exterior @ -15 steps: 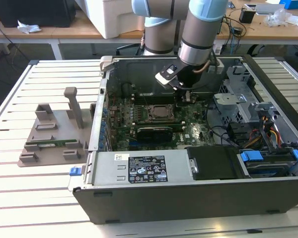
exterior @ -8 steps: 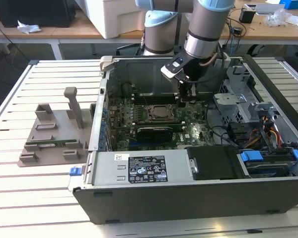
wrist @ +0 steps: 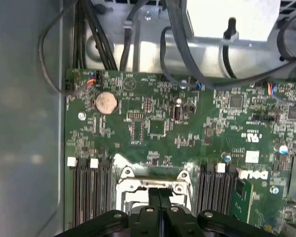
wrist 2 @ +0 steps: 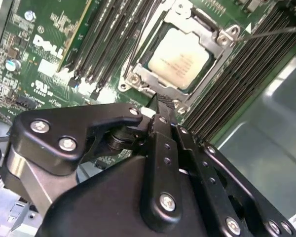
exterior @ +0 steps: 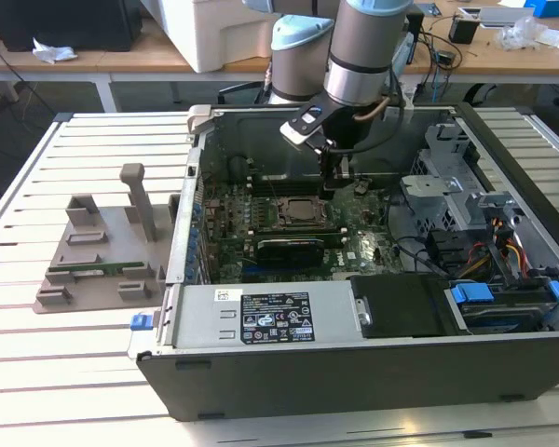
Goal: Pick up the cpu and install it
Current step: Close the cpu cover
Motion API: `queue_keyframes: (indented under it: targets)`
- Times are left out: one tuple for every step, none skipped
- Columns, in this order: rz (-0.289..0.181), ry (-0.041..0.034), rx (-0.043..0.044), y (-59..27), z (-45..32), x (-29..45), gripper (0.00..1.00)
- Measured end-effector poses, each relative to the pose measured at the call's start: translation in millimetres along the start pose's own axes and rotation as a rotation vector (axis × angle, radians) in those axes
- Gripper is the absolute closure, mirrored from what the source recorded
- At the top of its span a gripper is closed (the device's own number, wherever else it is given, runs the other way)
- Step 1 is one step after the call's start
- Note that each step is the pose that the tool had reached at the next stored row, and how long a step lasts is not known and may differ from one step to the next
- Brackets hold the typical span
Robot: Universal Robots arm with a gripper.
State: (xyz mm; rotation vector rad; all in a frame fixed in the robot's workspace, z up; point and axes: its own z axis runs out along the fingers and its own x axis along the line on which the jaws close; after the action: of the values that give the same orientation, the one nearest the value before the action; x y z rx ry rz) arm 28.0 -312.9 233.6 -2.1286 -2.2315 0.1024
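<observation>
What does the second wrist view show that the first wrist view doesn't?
The second wrist view shows the cpu, its silvery top lying inside the socket frame. The first wrist view shows a round coin battery and black cables past the board's edge. Both wrist views share the green motherboard, the socket frame, the dark memory slots and the black gripper hanging above the socket.

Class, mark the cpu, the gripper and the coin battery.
cpu (wrist 2: 180, 58): second wrist view, middle of its silvery top.
gripper (wrist: 160, 192): first wrist view, between its fingertips.
coin battery (wrist: 106, 101): first wrist view, its round face.
</observation>
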Motion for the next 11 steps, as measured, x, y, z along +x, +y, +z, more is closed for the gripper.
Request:
queue_keyframes:
  targets:
    - [0.0,0.0001,-0.0015,-1.0,-1.3,0.0,0.89]
    - [0.0,0.0,-0.0026,-1.6,-3.5,0.0,0.89]
    - [0.0,0.0,-0.0028,-1.8,-5.5,0.0,0.89]
    - [0.0,-0.0001,-0.0031,-2.1,-9.2,0.0,0.89]
    - [0.0,-0.0001,-0.0032,-2.8,-16.5,0.0,0.89]
    - [0.0,-0.0001,-0.0032,-3.2,-20.9,0.0,0.89]
    - [0.0,-0.0003,-0.0032,-3.5,-24.4,-0.1,0.89]
    - [0.0,-0.0004,-0.0032,-4.0,-30.2,-0.1,0.89]
    - [0.0,-0.0004,-0.0032,-4.2,-32.7,-0.1,0.89]
    - [0.0,-0.0004,-0.0032,-4.5,-36.3,-0.1,0.89]
    - [0.0,-0.0005,-0.0032,-4.7,-38.5,-0.1,0.89]
